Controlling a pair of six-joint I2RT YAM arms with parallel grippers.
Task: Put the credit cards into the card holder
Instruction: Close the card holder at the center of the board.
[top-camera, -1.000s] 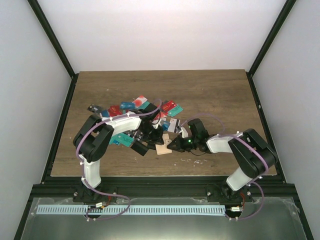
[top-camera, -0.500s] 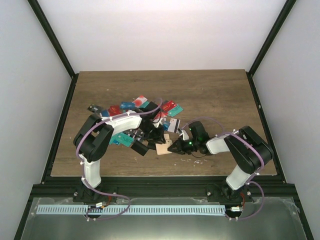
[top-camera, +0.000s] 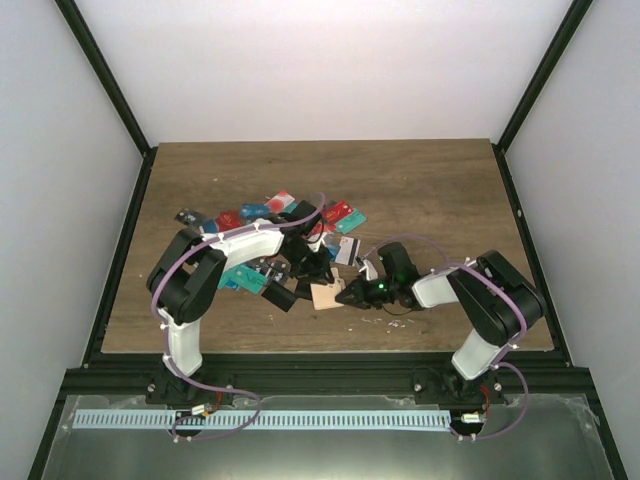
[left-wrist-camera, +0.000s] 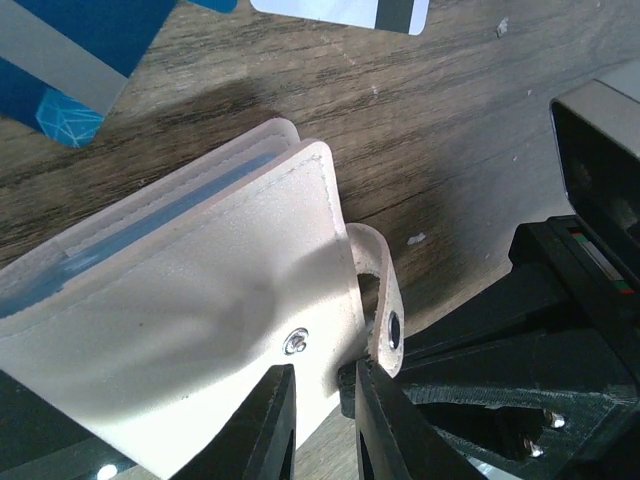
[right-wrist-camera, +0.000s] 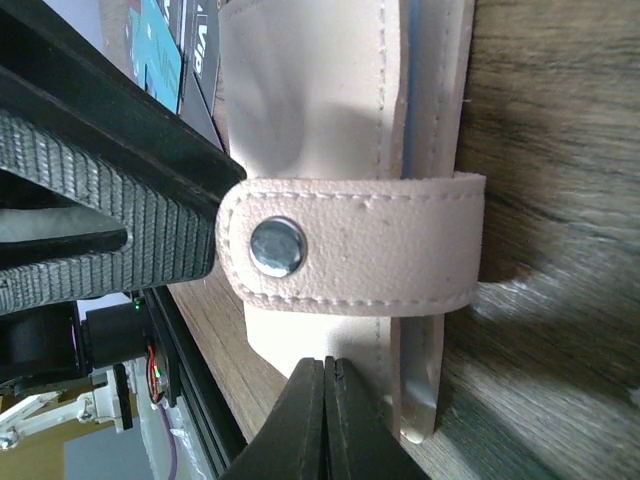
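Note:
The tan card holder (top-camera: 326, 296) lies on the table between both arms, with the edge of a blue card (left-wrist-camera: 130, 235) showing inside its fold. Its snap tab (left-wrist-camera: 378, 290) curls off the flap, unfastened. My left gripper (left-wrist-camera: 322, 400) hovers at the holder's corner, jaws a narrow gap apart, and that corner lies in the gap without filling it. From the opposite side my right gripper (right-wrist-camera: 325, 420) is shut, its tip resting against the holder below the strap (right-wrist-camera: 350, 250), with nothing pinched. More credit cards (top-camera: 290, 215) lie in a heap behind.
A blue card (left-wrist-camera: 70, 50) and a white card (left-wrist-camera: 350, 10) lie just beyond the holder. The left arm's ribbed finger (right-wrist-camera: 100, 220) crowds the holder's side. Black frame rails (top-camera: 300, 365) run along the table's near edge.
The left jaws have parted a little at the holder's corner. The right gripper came down a little against the holder and stays shut.

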